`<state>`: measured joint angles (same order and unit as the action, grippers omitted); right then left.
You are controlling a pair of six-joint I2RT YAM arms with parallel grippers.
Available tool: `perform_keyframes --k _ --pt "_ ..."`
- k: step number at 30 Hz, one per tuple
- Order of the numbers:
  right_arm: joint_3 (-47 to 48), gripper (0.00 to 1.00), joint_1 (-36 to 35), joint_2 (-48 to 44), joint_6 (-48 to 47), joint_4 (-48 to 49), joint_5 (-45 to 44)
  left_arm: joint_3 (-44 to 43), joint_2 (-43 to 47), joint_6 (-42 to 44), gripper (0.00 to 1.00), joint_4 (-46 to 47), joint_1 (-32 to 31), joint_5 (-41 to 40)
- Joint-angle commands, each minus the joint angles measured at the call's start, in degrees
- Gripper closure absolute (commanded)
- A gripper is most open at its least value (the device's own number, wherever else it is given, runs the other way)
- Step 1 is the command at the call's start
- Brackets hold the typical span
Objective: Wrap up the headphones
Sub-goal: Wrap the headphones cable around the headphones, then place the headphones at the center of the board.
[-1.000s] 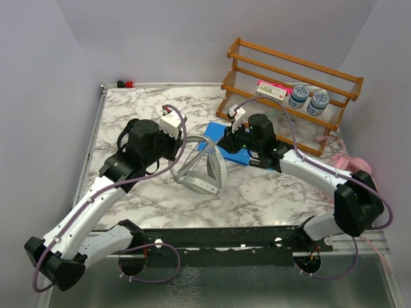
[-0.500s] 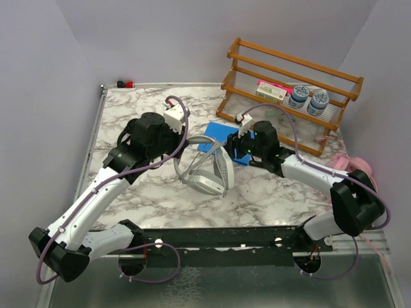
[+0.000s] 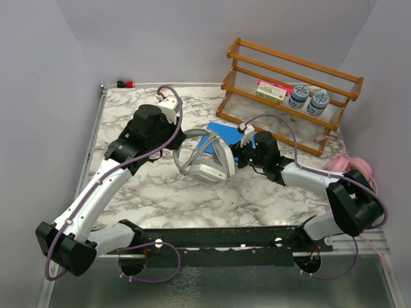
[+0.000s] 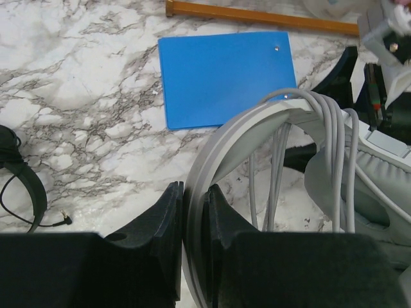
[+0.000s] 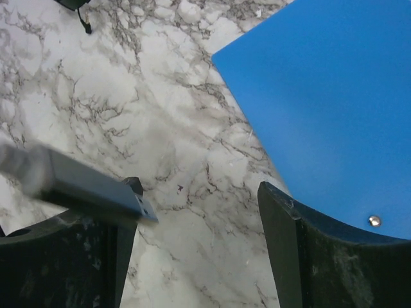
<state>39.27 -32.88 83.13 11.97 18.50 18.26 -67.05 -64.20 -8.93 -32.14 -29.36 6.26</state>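
Note:
The large grey-white headphones [image 3: 207,162] are held up above mid-table with their grey cable [image 4: 329,131] looped several times round the headband [image 4: 221,144]. My left gripper [image 4: 192,196] is shut on that headband, and the top view shows this gripper [image 3: 178,136] just left of the headphones. My right gripper [image 5: 200,208] is open over bare marble, just right of the earcup [image 3: 221,160]. A blurred grey piece [image 5: 77,183] lies across its left finger [image 5: 122,224], ungripped. The black headphones [image 4: 26,189] lie at the left. The pink headphones [image 3: 352,165] sit at the table's right edge.
A blue card [image 3: 221,133] lies flat behind the headphones, partly under them. A wooden rack [image 3: 289,96] with two jars [image 3: 308,97] and a small box stands at the back right. The pink cable [image 3: 379,247] hangs over the right front edge.
My right gripper has opened and released the grey-white headphones. My left gripper has kept the headband nearly in place, turning the headphones slightly.

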Motion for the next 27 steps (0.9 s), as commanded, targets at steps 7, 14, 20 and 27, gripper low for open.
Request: perform_keyframes --k 7,14,20,27 --pt "-5.7 0.14 0.2 -1.3 3.3 5.0 4.2 5.0 0.5 -10.8 1.0 13.7 7.5 0.9" --pt "-9.4 0.0 0.3 -3.6 6.1 6.8 8.4 9.9 -1.7 -18.1 1.0 20.9 9.6 -6.7" --pt "-13.3 0.0 0.3 -9.7 8.0 7.7 10.4 14.0 -4.4 -24.6 1.0 28.0 10.3 -16.4" --pt "-12.9 0.0 0.3 -17.7 5.6 2.1 10.7 16.7 -11.8 -31.8 1.0 38.1 10.8 -29.6"
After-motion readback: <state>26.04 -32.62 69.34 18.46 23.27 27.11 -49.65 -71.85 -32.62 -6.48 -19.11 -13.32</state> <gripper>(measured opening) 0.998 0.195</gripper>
